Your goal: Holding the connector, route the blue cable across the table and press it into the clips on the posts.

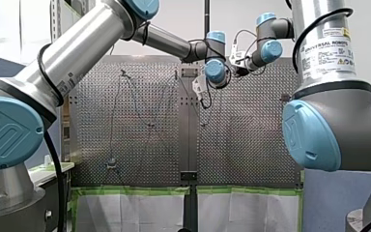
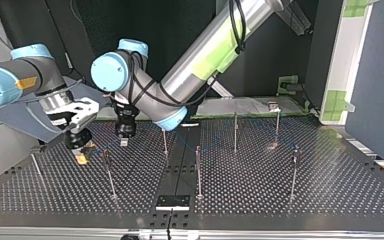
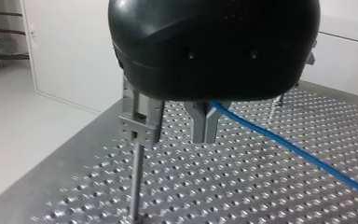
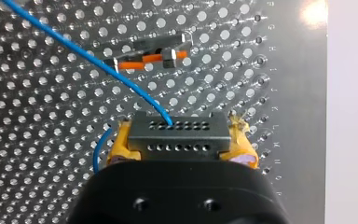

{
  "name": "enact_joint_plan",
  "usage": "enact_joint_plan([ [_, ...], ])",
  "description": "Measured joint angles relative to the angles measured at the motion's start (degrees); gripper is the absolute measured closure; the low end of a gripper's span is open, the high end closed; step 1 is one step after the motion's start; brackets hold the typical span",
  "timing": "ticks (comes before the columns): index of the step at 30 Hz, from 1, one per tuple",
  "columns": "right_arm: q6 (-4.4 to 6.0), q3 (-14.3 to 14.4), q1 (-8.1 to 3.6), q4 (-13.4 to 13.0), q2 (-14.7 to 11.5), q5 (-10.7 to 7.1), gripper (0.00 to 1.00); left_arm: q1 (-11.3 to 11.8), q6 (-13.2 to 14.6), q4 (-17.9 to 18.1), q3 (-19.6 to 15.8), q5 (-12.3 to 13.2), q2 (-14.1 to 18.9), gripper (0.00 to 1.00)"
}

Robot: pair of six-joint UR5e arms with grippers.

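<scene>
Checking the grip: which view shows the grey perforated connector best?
Right wrist view: the grey perforated connector sits between my right gripper's yellow pads. Top view shows a distant speck; front and left wrist views, nothing.

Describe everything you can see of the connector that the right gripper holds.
The connector is a dark grey rectangular block, metal or plastic by its look, with two rows of small holes in its face. It is clamped at both ends between the yellow pads of my right gripper, in front of the upright perforated panel. The blue cable enters one hole of the row farther from the gripper.
</scene>
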Motion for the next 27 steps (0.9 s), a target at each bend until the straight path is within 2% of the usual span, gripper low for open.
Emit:
enact_joint_plan([
  [5,0.23,-0.3,-0.30,0.0,0.0,-0.87,1.00,0.2,-0.1,0.6,0.8,-0.1,0.0,1.00],
  [17,0.56,-0.8,-1.62,-0.2,0.1,-2.01,1.00,1.1,1.2,5.2,0.9,0.2,0.0,1.00],
  [27,0.57,-1.2,-2.61,-0.4,0.4,-3.21,1.00,3.3,1.6,7.5,0.9,3.1,-1.4,1.00],
])
